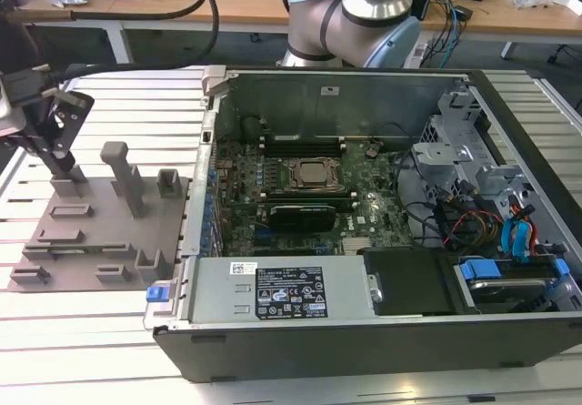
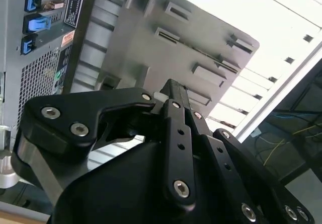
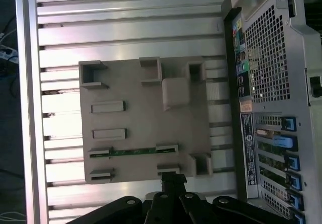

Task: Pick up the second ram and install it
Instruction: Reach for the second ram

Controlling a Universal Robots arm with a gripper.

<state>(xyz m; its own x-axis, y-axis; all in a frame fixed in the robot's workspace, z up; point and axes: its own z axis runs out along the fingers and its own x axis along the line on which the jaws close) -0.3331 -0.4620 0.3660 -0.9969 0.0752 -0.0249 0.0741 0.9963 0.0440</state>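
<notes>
The second ram (image 3: 133, 152) is a thin green stick standing on edge between two slotted holders on the grey fixture plate (image 3: 141, 108). My gripper (image 3: 171, 176) hovers over the plate's edge, just beside the ram's row, and does not touch the ram. Its fingers meet at the tip, shut, with nothing seen between them. In the exterior view my gripper (image 1: 64, 164) hangs over the far left part of the fixture plate (image 1: 91, 232), next to an upright post. The second wrist view looks past the closed fingertips (image 2: 168, 88) down onto the plate (image 2: 166, 48).
The open computer case (image 1: 509, 350) lies to the exterior view's right of the plate, with the CPU socket (image 1: 314, 176) in the middle of its motherboard and a black card (image 1: 305, 214) in front of it. Upright posts (image 1: 123, 177) rise from the plate. Everything rests on a slotted aluminium table (image 1: 91, 332).
</notes>
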